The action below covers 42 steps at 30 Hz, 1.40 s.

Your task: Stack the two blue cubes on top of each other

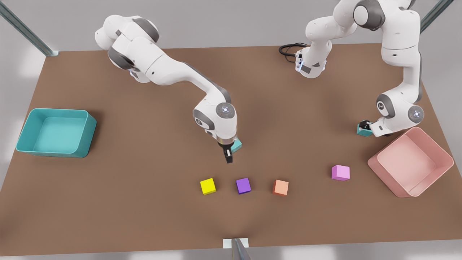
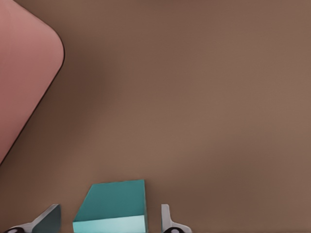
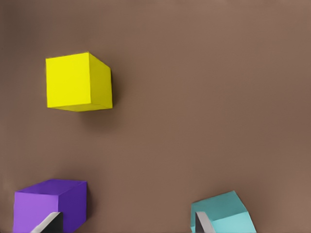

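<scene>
In the front view, left to right: a teal bin (image 1: 56, 133) sits at the counter's (image 1: 144, 187) left edge. Near the middle, the right gripper (image 1: 227, 156) hangs with fingers spread and empty; one blue cube (image 1: 236, 146) lies just beside it, outside the fingers rather than between them, half hidden behind the wrist. In the right wrist view that cube (image 3: 226, 213) is cut off at the frame edge, with the yellow cube (image 3: 78, 81) and purple cube (image 3: 48, 204) nearby. Toward the right, beside the pink bin (image 1: 411, 162), the left gripper (image 1: 366, 127) straddles the second blue cube (image 1: 362, 130), fingers (image 2: 48, 218) open, gaps either side. The left arm looks better placed to grasp first.
</scene>
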Available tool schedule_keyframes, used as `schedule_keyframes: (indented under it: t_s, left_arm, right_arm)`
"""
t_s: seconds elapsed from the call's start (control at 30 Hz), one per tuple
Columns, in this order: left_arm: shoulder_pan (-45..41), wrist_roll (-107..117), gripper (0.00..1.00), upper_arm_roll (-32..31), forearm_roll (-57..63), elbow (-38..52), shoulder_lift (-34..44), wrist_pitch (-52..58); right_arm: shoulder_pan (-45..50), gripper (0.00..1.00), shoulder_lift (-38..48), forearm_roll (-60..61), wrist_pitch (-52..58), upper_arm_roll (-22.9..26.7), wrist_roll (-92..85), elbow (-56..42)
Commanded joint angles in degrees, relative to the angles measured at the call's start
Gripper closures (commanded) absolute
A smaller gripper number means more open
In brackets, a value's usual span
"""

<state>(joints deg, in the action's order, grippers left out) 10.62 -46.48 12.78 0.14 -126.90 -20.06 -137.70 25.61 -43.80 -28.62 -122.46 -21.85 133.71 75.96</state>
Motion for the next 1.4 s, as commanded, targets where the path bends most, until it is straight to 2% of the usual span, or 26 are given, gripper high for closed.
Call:
schedule_keyframes:
  t_s: [0.0,0.03,0.1,0.2,0.3,0.37,0.4,0.43,0.6,0.7,0.77,0.8,0.87,0.93,1.03,1.1,1.13,1.23,1.37]
  left_arm:
    - [0.10,-8.89,0.00,0.05,-0.05,-0.10,-0.59,-2.13]
    - [0.10,-8.89,0.00,0.05,-0.05,-0.10,-0.95,-2.05]
    - [0.19,-8.89,0.00,0.14,-0.05,-0.45,-1.74,-2.05]
    - [0.19,-8.89,0.00,0.23,-0.05,-0.45,-2.61,-2.05]
    - [0.37,-8.89,0.00,0.40,0.04,-0.63,-2.88,-1.87]
    - [0.81,-8.89,0.03,0.49,-0.05,-0.63,-3.14,-1.96]
    - [0.98,-8.89,0.20,0.58,0.04,-0.63,-3.06,-1.87]
    - [0.98,-8.89,0.30,0.58,-0.05,-0.63,-3.06,-1.87]
    - [0.98,-5.82,0.31,1.28,0.04,-3.09,-1.13,-0.21]
    - [1.16,-0.37,0.31,3.74,0.04,-3.00,5.12,16.14]
    - [-1.30,11.31,0.31,2.96,3.64,-2.83,13.02,25.46]
    - [-4.02,17.55,0.31,1.90,4.17,-2.65,16.80,29.41]
    - [-5.25,27.13,0.31,-6.18,4.17,4.02,20.15,37.85]
    - [-14.31,37.50,0.31,-8.20,3.99,11.67,17.69,38.82]
    - [-14.92,56.84,0.31,-23.49,-0.05,18.97,8.46,38.29]
    - [-15.10,68.00,0.30,-31.06,0.12,30.91,-1.82,38.29]
    - [-17.12,72.67,0.30,-31.76,0.21,34.17,-4.90,38.29]
    - [-22.22,80.93,0.30,-31.76,0.21,34.62,-7.10,33.65]
    - [-30.74,95.69,0.30,-31.76,0.30,45.24,-16.94,29.24]
  right_arm:
    - [-3.10,0.00,1.79,-0.47,10.30,-0.21,-41.46,0.42]
    - [-6.79,0.00,2.40,-0.29,16.02,-0.12,-62.57,0.42]
    - [-20.76,0.00,2.40,4.00,17.43,-0.73,-98.80,-0.37]
    - [-32.28,0.00,2.22,11.48,14.97,-0.73,-128.51,-1.86]
    - [-33.78,0.00,14.26,15.17,25.60,-0.56,-130.63,-1.95]
    - [-36.41,0.00,26.65,16.32,34.31,-0.20,-134.41,1.29]
    - [-36.77,0.00,32.19,17.72,33.87,-0.12,-134.50,4.90]
    - [-38.09,0.00,33.08,20.54,31.94,0.06,-134.50,6.84]
    - [-38.26,0.00,27.98,17.90,31.93,1.82,-135.38,5.08]
    - [-38.18,0.00,27.54,17.81,31.93,1.82,-134.85,4.64]
    - [-38.18,0.00,27.54,17.81,31.84,1.82,-134.94,4.64]
    - [-38.18,0.00,27.54,17.81,31.84,1.82,-134.94,4.64]
    - [-38.18,0.00,27.54,17.81,31.84,1.82,-134.94,4.64]
    - [-38.18,0.00,27.54,17.72,31.84,1.82,-134.94,4.64]
    - [-38.18,0.00,27.54,17.72,31.76,1.82,-134.94,4.64]
    - [-38.18,0.00,27.54,17.72,31.76,1.82,-134.94,4.64]
    - [-38.09,0.00,27.45,17.46,31.67,1.82,-134.94,4.64]
    - [-38.09,0.00,27.45,17.20,31.76,1.82,-134.94,4.55]
    - [-38.09,0.00,27.45,17.20,31.76,1.82,-134.94,4.55]
